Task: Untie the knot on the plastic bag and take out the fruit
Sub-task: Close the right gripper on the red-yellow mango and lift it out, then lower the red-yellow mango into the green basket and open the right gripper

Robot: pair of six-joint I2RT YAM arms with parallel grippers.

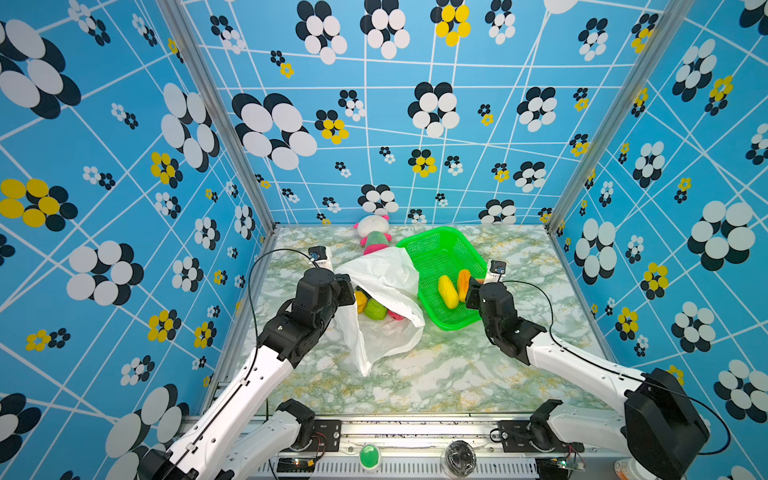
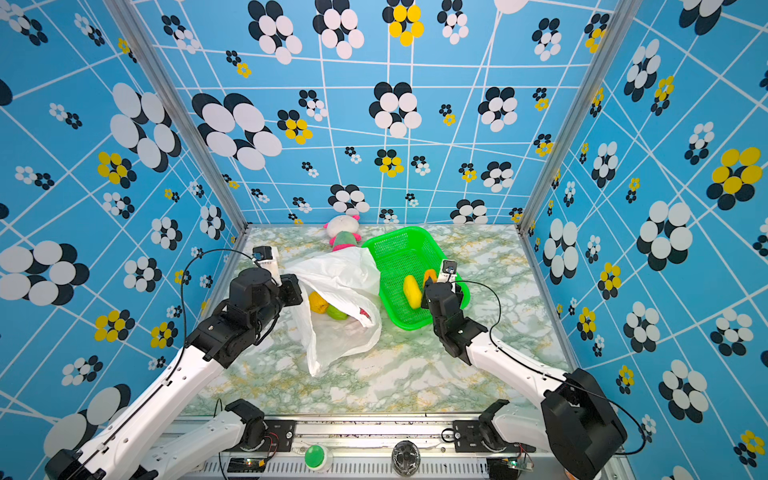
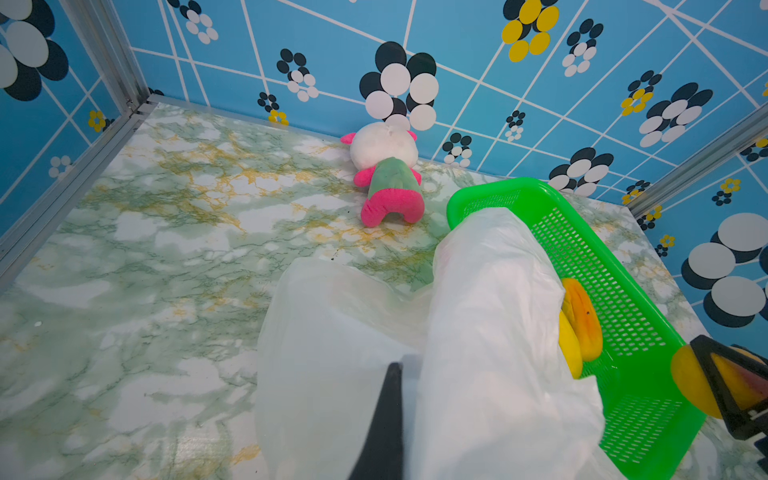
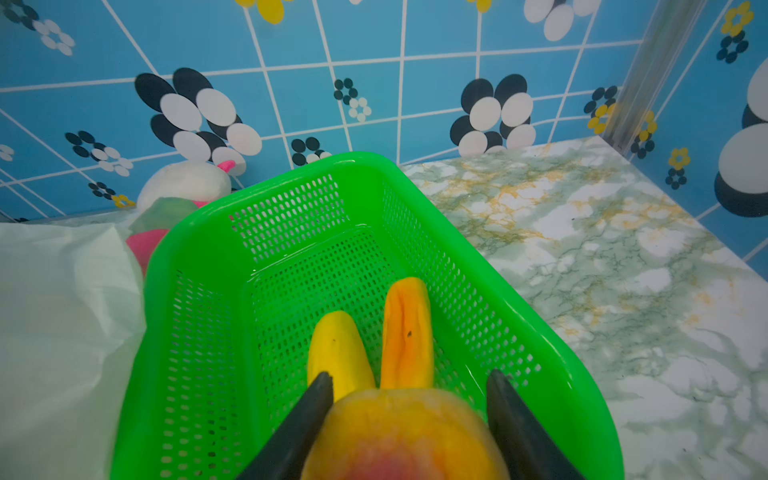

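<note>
The plastic bag point(image 1: 386, 270) lies crumpled on the marbled surface point(image 1: 436, 374) just left of the green basket point(image 1: 440, 232), one fold draped against the basket's left wall. The left gripper point(image 3: 390, 386) is closed on the bag's thin film at its left edge and holds that edge raised, so the mouth gapes toward the camera in both top views. Inside the opening, just beside this gripper, three pieces of fruit sit on the bag's lower layer: a yellow one point(image 1: 360, 301), a green one point(image 1: 376, 309) and a pinkish red one point(image 1: 395, 314), partly under the upper flap. The right gripper point(image 4: 411, 386) hangs over the near right end of the basket, its jaws partway apart and clamped on a round yellow-red fruit point(image 4: 407, 436). Just beyond its fingertips, on the mesh floor, a yellow fruit point(image 4: 338, 349) and an orange fruit point(image 4: 407, 328) lie side by side, lengthwise along the basket. A plush doll point(image 1: 374, 235) lies at the back wall, behind the bag and beside the basket's far left corner, apart from both grippers.
</note>
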